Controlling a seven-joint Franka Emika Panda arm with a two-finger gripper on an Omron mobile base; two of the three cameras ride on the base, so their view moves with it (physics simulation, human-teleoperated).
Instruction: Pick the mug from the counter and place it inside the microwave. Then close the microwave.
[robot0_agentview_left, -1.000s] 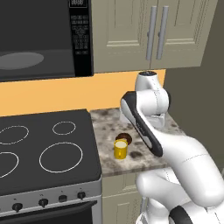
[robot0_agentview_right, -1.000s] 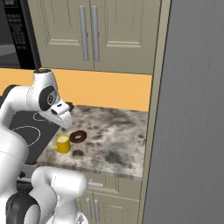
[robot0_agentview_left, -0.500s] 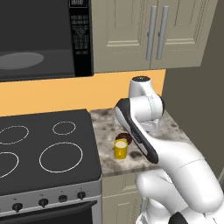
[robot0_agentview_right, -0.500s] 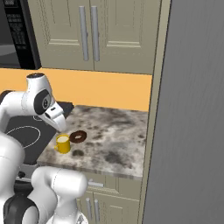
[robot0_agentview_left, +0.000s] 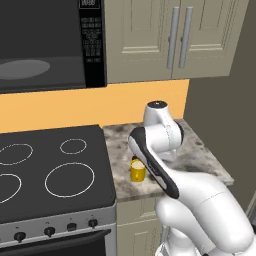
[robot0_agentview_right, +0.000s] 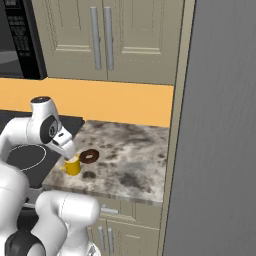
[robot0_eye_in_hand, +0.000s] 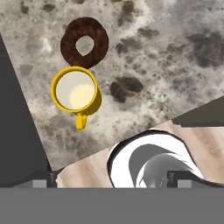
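The yellow mug stands upright on the speckled counter, its handle pointing toward the counter's front edge. My gripper hangs above it, open and empty, fingertips wide apart. From the right base view the gripper hovers just over the mug. In the left base view my arm partly covers the mug. The black microwave hangs up at the left, its grey turntable showing.
A dark brown ring lies touching the mug's far side. The black stovetop borders the counter on the left. A tall grey panel walls off the right. Beige cabinets hang above.
The arm has sunk and swung slightly left, bringing the hand down closer over the mug. Mug and ring have not moved.
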